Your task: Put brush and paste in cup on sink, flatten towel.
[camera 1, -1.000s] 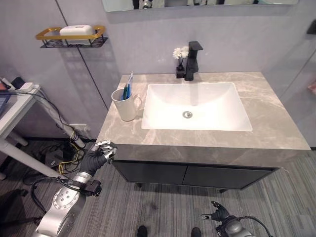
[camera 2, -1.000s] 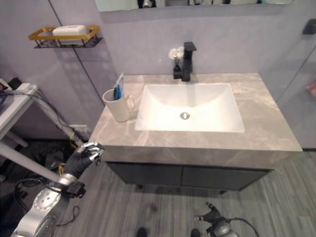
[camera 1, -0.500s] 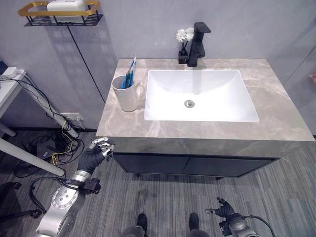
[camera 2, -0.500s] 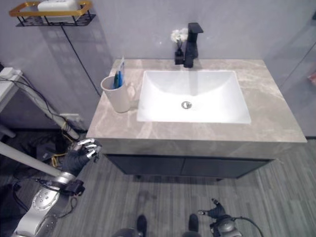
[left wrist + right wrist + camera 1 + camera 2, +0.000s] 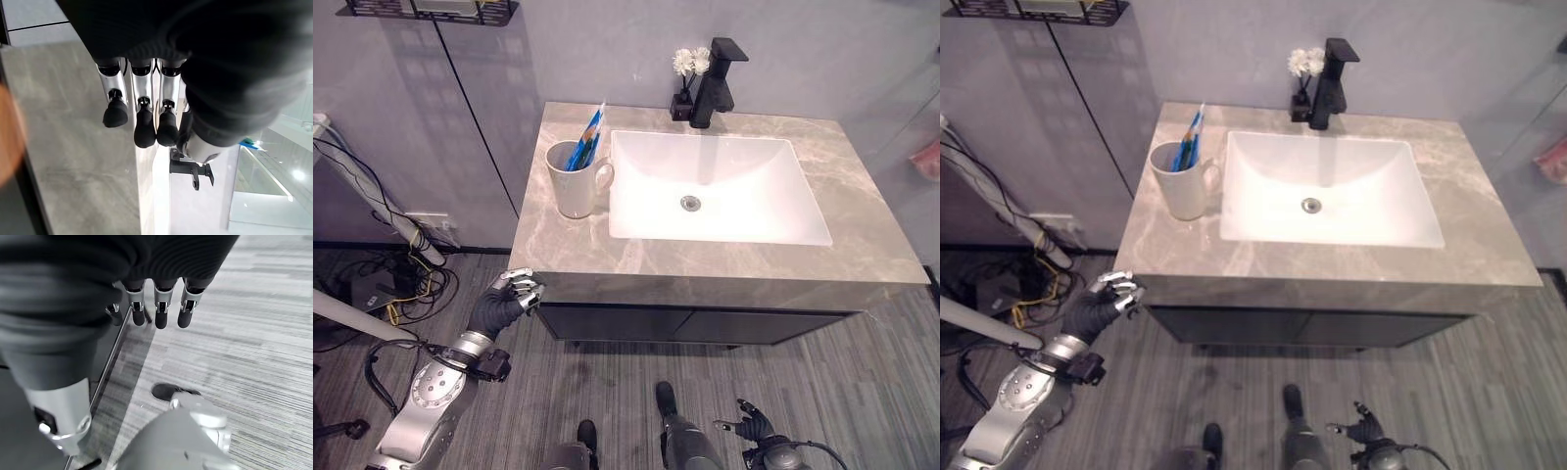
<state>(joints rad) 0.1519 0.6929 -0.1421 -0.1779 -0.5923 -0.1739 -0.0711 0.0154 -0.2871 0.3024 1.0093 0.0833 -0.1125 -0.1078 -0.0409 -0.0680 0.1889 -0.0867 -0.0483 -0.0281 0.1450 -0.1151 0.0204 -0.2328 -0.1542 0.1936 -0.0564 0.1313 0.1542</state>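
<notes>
Fingers of the left hand [image 5: 505, 300] hang loosely bent and hold nothing, right at the near left corner of the counter [image 5: 862, 235]; its wrist view shows the dark tips [image 5: 145, 133] hovering over the grey marble with the tap beyond. Low at the near right, the right hand [image 5: 751, 426] shows over the striped floor [image 5: 862, 392], its fingers [image 5: 161, 311] relaxed and spread and likewise holding nothing. Up on the counter's left part stands a white cup [image 5: 575, 181] with its handle turned toward the sink [image 5: 717, 186], which lies just beside it to the right. In the cup stand a blue brush [image 5: 578, 158] and a tube of paste [image 5: 593, 128], both leaning to the far right over the rim. At the far edge behind the sink rises a black tap [image 5: 716, 82], with a small dark vase of white flowers [image 5: 689, 64] touching or nearly touching its left side. On the wall at far left, a black wire shelf [image 5: 421, 9] sits at the top edge. Left of the counter, a white table leg [image 5: 352, 176] slants down among tangled wires [image 5: 406, 284] on the floor.
</notes>
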